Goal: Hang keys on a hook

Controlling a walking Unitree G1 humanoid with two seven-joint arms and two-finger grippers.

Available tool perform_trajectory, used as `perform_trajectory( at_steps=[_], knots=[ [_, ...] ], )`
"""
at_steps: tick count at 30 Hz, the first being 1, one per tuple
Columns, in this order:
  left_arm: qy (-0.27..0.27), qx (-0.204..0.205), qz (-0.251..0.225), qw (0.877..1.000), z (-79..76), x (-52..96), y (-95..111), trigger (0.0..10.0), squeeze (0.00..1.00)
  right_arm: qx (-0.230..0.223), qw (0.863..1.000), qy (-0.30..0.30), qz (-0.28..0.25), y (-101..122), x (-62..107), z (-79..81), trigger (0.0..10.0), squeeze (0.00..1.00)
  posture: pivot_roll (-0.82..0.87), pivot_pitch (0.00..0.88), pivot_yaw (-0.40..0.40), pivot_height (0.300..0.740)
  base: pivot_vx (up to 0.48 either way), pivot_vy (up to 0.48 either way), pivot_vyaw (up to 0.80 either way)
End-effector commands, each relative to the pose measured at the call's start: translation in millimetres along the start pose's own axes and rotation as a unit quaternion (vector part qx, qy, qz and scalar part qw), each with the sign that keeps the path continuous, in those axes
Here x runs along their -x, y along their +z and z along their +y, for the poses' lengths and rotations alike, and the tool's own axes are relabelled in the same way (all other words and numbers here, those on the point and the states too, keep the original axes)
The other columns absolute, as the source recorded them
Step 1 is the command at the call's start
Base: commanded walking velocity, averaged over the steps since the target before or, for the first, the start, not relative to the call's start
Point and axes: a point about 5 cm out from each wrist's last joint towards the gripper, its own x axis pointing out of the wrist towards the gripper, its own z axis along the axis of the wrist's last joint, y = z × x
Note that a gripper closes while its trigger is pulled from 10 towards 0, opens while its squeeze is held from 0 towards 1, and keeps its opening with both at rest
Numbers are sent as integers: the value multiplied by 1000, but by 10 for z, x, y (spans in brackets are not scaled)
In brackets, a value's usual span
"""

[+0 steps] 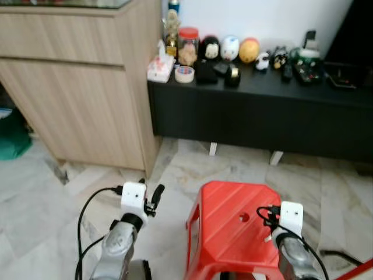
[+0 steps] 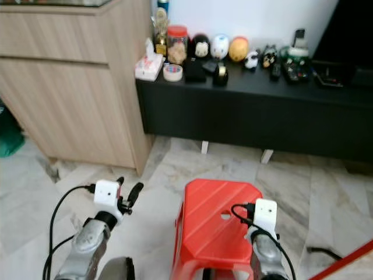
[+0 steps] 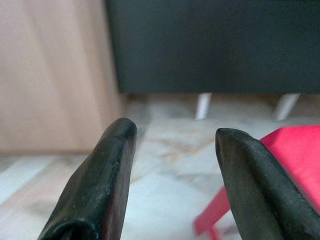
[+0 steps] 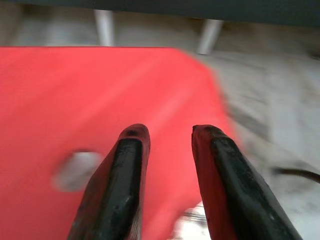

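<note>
Both silver arms raised forward, left hand fingers parted, right hand fingers parted, nothing held

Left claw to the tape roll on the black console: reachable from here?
Probably not yet. The left claw hangs low over the marble floor, open and empty, while the tape roll sits up on the black console, well ahead. Nothing blocks the way; the robot likely must step closer.

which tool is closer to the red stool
Right. The right tool is directly above the red stool seat, beside its centre hole. The left tool is off the stool's left side, over the marble floor, both tools empty.
</note>
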Motion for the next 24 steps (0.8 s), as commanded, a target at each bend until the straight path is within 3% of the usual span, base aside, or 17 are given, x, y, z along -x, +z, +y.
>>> perform_trajectory(
  at_steps=[1, 9, 13, 14, 24],
  knots=[
    [1, 1, 10, 1000, -9, 29, -56, 10000, 0, -2, 1000, -4, 2, -24, 10, -23, 10000, 0, 44, 0, -49, 597, 0, 0, 0],
    [-1, -4, 9, 1000, -10, 23, -52, 10000, 0, 27, 999, -11, 30, -80, 11, -74, 10000, 0, 46, 0, -48, 597, 0, 0, 0],
    [-2, -5, 9, 1000, -10, 23, -49, 10000, 0, 18, 999, -13, 32, -53, -3, -154, 10000, 0, 46, 0, -48, 597, 0, 0, 0],
    [-2, -5, 9, 1000, -9, 23, -48, 10000, 0, 17, 999, -8, 33, -50, -6, -158, 10000, 1000, 46, 0, -47, 597, 0, 0, 0],
    [-4, -10, 11, 1000, -1, 28, -48, 10000, 0, 57, 997, 29, 48, -29, -26, -163, 10000, 1000, 49, 0, -44, 597, 0, 0, 0]
  ],
)
